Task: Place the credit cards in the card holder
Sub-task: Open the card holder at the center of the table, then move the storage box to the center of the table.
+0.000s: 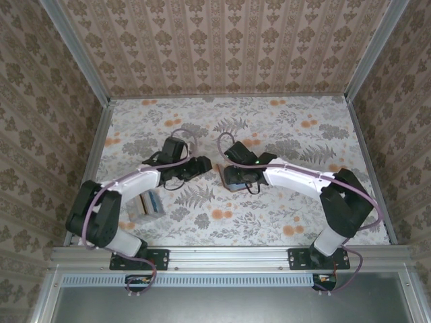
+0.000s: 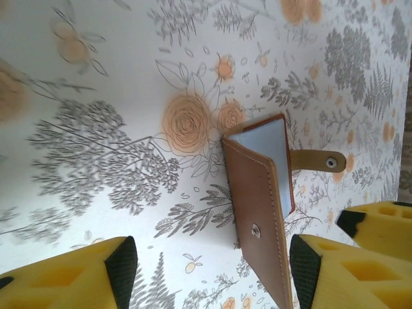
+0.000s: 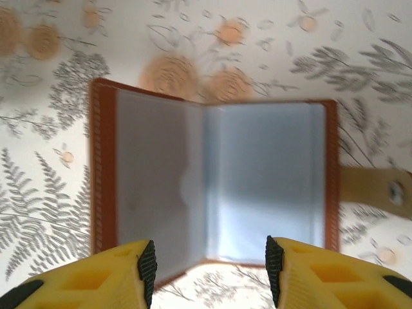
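Note:
The card holder (image 3: 212, 187) lies spread open on the floral table, its greyish inner pockets facing up and its strap (image 3: 376, 187) out to the right. My right gripper (image 3: 211, 273) hovers open over its near edge, with nothing between its fingers. In the left wrist view the card holder (image 2: 257, 206) stands half folded, brown leather outside with a snap. My left gripper (image 2: 212, 270) is open, its right pad close beside the leather flap without pinching it. In the top view both grippers (image 1: 201, 165) (image 1: 236, 176) meet at the card holder (image 1: 224, 178). The credit cards (image 1: 145, 204) stand side by side in a clear holder by the left arm.
The floral tablecloth (image 1: 269, 222) covers the table, which is boxed in by wallpapered walls and metal rails (image 1: 97, 145). Both arms' cables loop above the middle. Bare cloth lies behind and to the right of the grippers.

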You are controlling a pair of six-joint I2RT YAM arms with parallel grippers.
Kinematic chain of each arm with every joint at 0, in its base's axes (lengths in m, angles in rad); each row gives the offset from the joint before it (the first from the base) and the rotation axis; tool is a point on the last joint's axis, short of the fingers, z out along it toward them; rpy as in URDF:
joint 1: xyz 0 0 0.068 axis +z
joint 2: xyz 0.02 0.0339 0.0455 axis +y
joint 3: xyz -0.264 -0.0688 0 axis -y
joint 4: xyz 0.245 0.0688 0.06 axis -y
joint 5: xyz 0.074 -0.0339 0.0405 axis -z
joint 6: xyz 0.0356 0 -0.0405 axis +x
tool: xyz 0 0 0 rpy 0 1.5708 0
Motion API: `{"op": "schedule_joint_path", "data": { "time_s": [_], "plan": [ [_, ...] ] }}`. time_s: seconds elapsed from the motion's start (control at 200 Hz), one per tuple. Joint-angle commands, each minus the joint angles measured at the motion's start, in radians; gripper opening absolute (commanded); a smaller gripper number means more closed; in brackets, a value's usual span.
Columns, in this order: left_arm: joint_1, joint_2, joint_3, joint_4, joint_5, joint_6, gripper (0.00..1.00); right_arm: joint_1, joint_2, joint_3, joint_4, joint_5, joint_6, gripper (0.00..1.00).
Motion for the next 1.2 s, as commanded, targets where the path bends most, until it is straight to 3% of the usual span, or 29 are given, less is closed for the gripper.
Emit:
{"op": "schedule_joint_path", "data": {
  "time_s": [0.0, 0.275, 0.365, 0.495, 0.77, 0.79, 0.845, 0.895, 1.04, 1.195],
  "plan": [
    [0.070, -0.091, 0.035, -0.243, -0.046, 0.087, 0.68, 0.004, 0.080, 0.044, 0.019, -0.056, -0.065, 0.52],
    [0.317, -0.409, 0.048, -0.789, -0.170, 0.159, 0.77, 0.007, 0.210, 0.113, -0.013, -0.066, -0.105, 0.55],
    [0.425, -0.499, 0.040, -0.929, -0.197, 0.179, 0.78, 0.009, 0.221, 0.103, -0.020, -0.016, -0.094, 0.82],
    [0.541, -0.569, 0.028, -1.088, -0.274, 0.168, 0.77, 0.008, 0.209, 0.086, -0.012, -0.003, -0.107, 0.86],
    [0.596, -0.551, 0.018, -1.101, -0.353, 0.100, 0.75, 0.007, 0.201, 0.076, 0.010, -0.021, -0.096, 0.86],
    [0.609, -0.549, 0.016, -1.098, -0.351, 0.098, 0.77, 0.007, 0.199, 0.072, 0.015, -0.022, -0.093, 0.86],
    [0.645, -0.545, 0.009, -1.087, -0.352, 0.093, 0.96, 0.008, 0.198, 0.072, 0.019, -0.028, -0.095, 0.87],
    [0.690, -0.542, 0.000, -1.071, -0.347, 0.088, 1.00, 0.008, 0.198, 0.073, 0.012, -0.027, -0.099, 0.87],
    [0.816, -0.517, -0.056, -0.943, -0.187, 0.105, 1.00, 0.005, 0.184, 0.047, 0.033, -0.020, -0.095, 0.87],
    [0.816, -0.462, -0.095, -0.843, -0.092, 0.103, 1.00, 0.002, 0.172, 0.033, 0.028, -0.005, -0.102, 0.87]
  ]
}}
